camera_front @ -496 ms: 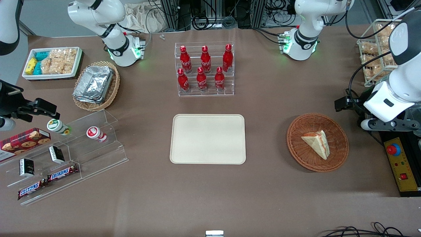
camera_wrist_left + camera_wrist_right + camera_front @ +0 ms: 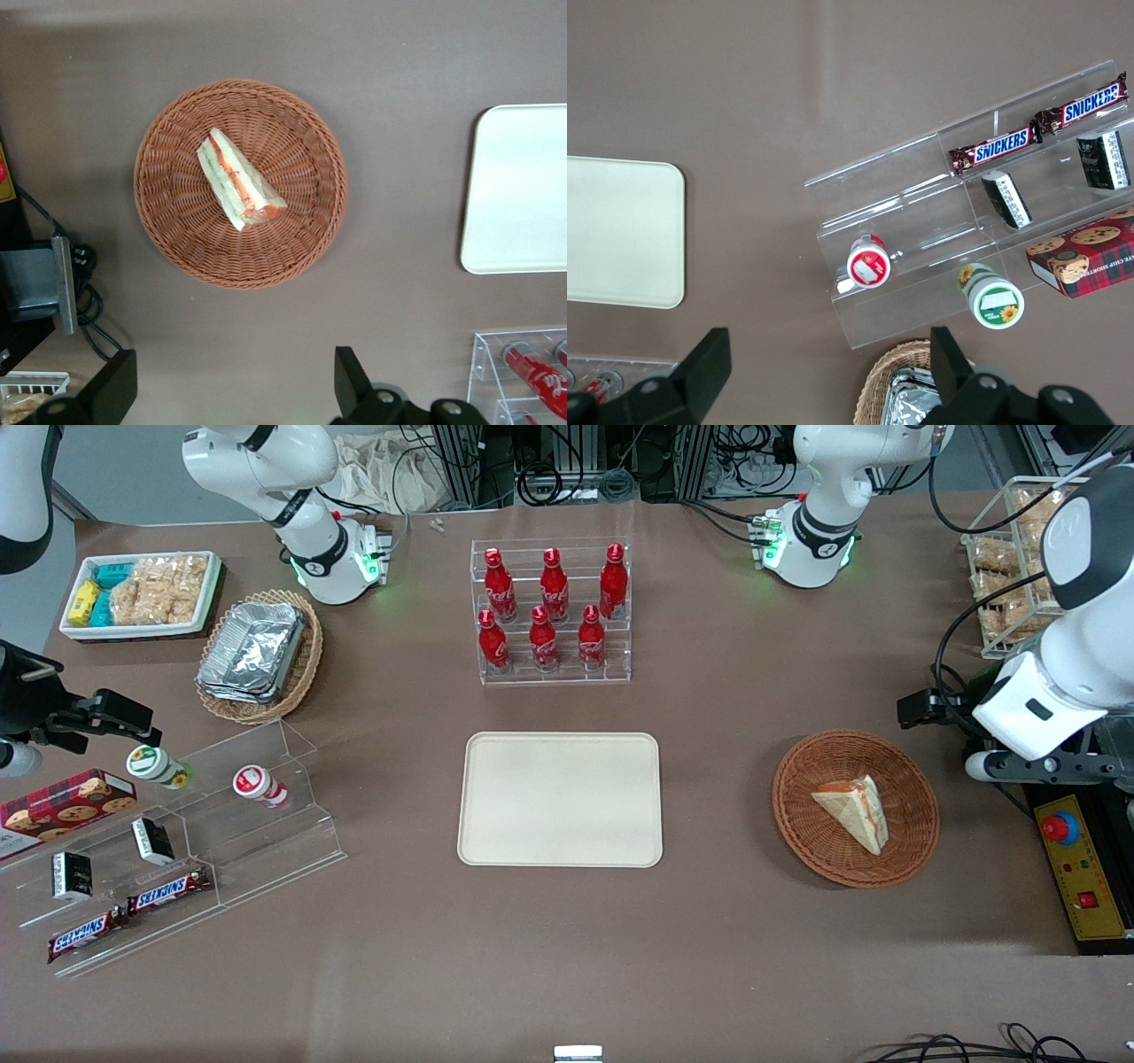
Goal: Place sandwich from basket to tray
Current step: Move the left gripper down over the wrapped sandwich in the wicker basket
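The sandwich [image 2: 855, 808] [image 2: 239, 181], a pale wedge with a red and green filling stripe, lies in the round reddish-brown wicker basket [image 2: 815, 762] [image 2: 301, 230]. The cream tray [image 2: 560, 799] [image 2: 523, 186] lies flat at the table's middle with nothing on it, beside the basket toward the parked arm's end. My gripper [image 2: 235, 390] hangs high above the bare table just outside the basket's rim, open wide with nothing between its black fingers [image 2: 354, 381]. The working arm's wrist [image 2: 1028, 708] is beside the basket, toward its own end of the table.
A clear rack of red bottles [image 2: 551, 611] [image 2: 523, 381] stands farther from the front camera than the tray. A yellow box with a red button [image 2: 1081, 868] and a wire snack rack [image 2: 1010, 558] sit at the working arm's end. A foil-tray basket [image 2: 257, 655] and an acrylic shelf [image 2: 177, 841] lie toward the parked arm's end.
The working arm's wrist has shifted slightly downward. The sandwich, basket and tray have not moved.
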Tool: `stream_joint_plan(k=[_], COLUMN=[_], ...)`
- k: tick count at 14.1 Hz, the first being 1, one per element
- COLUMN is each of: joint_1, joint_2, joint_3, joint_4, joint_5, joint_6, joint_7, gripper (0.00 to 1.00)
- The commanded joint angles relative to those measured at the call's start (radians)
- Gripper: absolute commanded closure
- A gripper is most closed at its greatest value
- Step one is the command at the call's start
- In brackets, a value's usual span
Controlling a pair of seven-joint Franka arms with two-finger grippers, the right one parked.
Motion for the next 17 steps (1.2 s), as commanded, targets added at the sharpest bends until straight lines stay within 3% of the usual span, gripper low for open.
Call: stream_joint_plan(k=[1,9,17], joint_1=[-0.006,0.007,0.007], joint_2=[0.058,0.058,0.15], joint_3=[-0.005,0.003,0.004], joint_4=[0.041,-0.152,-0.272], joint_5=[0.027,0.01,0.024], joint_6=[0.004,0.242,0.466], joint_7=[-0.058,-0.242,-0.506], gripper=[0.0,0.0,0.0])
